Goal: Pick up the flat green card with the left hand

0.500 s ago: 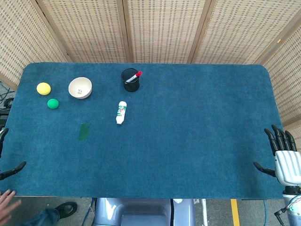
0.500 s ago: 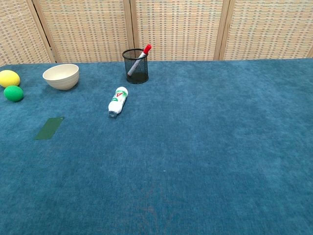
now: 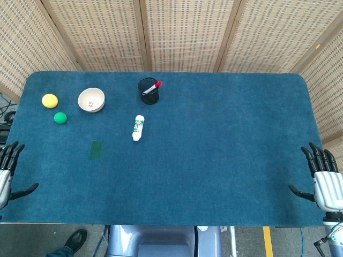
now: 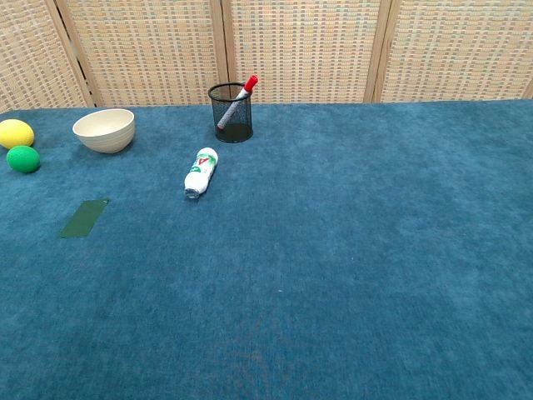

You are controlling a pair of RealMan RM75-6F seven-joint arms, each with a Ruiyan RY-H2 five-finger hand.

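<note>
Blue carpet-like cloth is covering the whole table, and at its near edge both hands are hovering with nothing in them: the left hand is showing at the near left corner with its dark fingers spread apart, and the right hand is sitting at the near right corner, fingers likewise fanned out and empty. Taking the white bottle as the landmark, the flat green card is lying on the cloth nearer than the bottle and to its left, apart from the left hand. Left of the bottle and farther back, a green ball is resting just beside a yellow ball, with a cream bowl standing between them and the bottle. Beyond the bottle, a black mesh pen cup is holding a red-capped marker that is leaning to the right.
</note>
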